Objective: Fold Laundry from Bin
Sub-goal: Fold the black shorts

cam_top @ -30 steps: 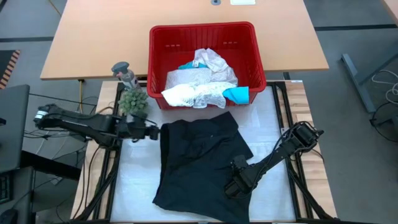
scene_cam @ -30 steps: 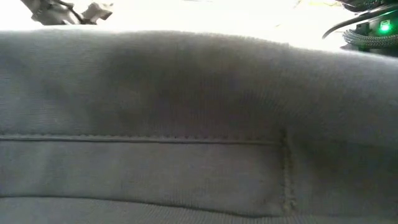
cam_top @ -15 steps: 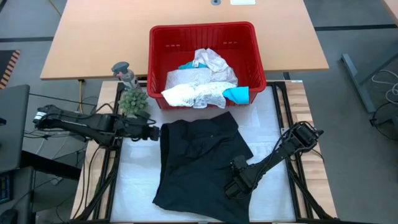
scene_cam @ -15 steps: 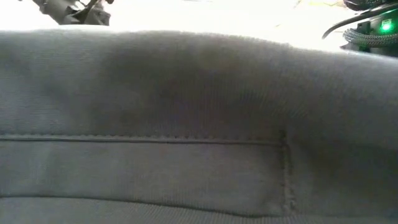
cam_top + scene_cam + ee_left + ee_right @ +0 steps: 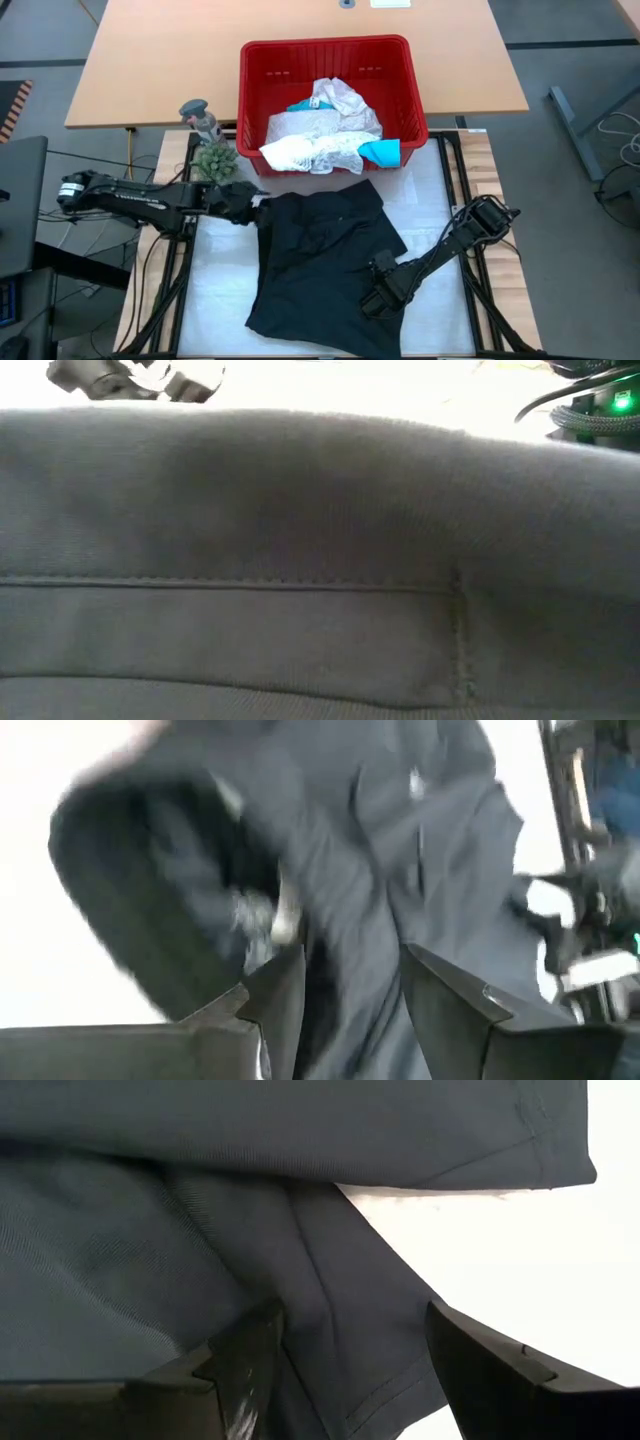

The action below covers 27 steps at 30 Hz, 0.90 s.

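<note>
High view shows my left tool (image 5: 256,203) at the black garment's (image 5: 325,265) upper-left corner, which sits just under the bin (image 5: 325,48), while my right tool (image 5: 372,297) rests low on the garment's right half, near its lower edge. The garment lies spread on the white-covered surface (image 5: 222,280), its long axis running from the bin toward the near edge and leaning a little to the left at the bottom. My left arm reaches in level from the left, so the cloth lies straight ahead of that tool; in the left wrist view its fingers (image 5: 285,995) stand partly apart with dark cloth between and beyond them, and I cannot tell whether they have actually pinched the corner. My right tool's fingers (image 5: 245,1355) stand wide apart over a fold, holding nothing. I judge the fold turns on the left corner, which my left arm is nearer, and on carrying it across the short axis toward the right. The plant (image 5: 214,160) stands just behind my left arm and could be brushed. The bin, with white lacy (image 5: 310,145) and teal (image 5: 382,152) pieces inside, sits close behind the garment's top edge.
</note>
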Each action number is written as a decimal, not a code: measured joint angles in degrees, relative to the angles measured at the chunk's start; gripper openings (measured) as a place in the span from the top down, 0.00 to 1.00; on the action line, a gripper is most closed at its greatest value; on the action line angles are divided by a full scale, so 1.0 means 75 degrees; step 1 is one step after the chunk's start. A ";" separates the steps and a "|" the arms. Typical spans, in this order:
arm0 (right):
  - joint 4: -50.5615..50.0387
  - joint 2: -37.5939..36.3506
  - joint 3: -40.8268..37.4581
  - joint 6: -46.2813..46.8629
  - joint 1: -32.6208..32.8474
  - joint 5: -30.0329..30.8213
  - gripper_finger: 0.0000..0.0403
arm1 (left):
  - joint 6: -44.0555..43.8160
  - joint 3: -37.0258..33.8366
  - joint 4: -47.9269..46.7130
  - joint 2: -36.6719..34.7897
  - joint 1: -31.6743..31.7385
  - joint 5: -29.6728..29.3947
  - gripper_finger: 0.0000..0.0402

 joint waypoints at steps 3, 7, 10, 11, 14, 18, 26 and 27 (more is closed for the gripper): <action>-0.0002 0.0000 0.0000 -0.0019 -0.0012 0.0000 0.32 | -0.0620 -0.0506 0.0211 -0.1393 -0.0552 -0.0333 0.62; 0.0018 0.0000 0.0000 -0.0014 -0.0059 0.0000 0.32 | -0.1351 -0.1255 -0.0416 -0.3868 -0.1413 -0.2416 0.62; 0.0047 0.0000 -0.0003 -0.0016 -0.0102 -0.0004 0.32 | -0.1680 -0.1979 -0.0010 -0.5498 -0.1963 -0.3558 0.62; 0.0070 0.0000 -0.0003 -0.0016 -0.0123 -0.0006 0.32 | -0.1685 -0.2198 0.0248 -0.5927 -0.2086 -0.3686 0.62; 0.0108 0.0000 -0.0009 0.0008 -0.0168 -0.0032 0.32 | -0.1787 -0.2837 0.1012 -0.6739 -0.2250 -0.3780 0.62; 0.0192 -0.0003 -0.0007 0.0011 -0.0261 -0.0029 0.32 | -0.1719 -0.3439 0.1460 -0.6910 -0.2257 -0.4026 0.62; 0.0280 -0.0003 -0.0006 0.0008 -0.0400 -0.0028 0.32 | -0.1905 -0.3636 0.1469 -0.6156 -0.2254 -0.4387 0.62; 0.0295 -0.0003 -0.0006 0.0008 -0.0400 -0.0021 0.32 | -0.2000 -0.3636 0.1469 -0.5962 -0.2254 -0.4423 0.62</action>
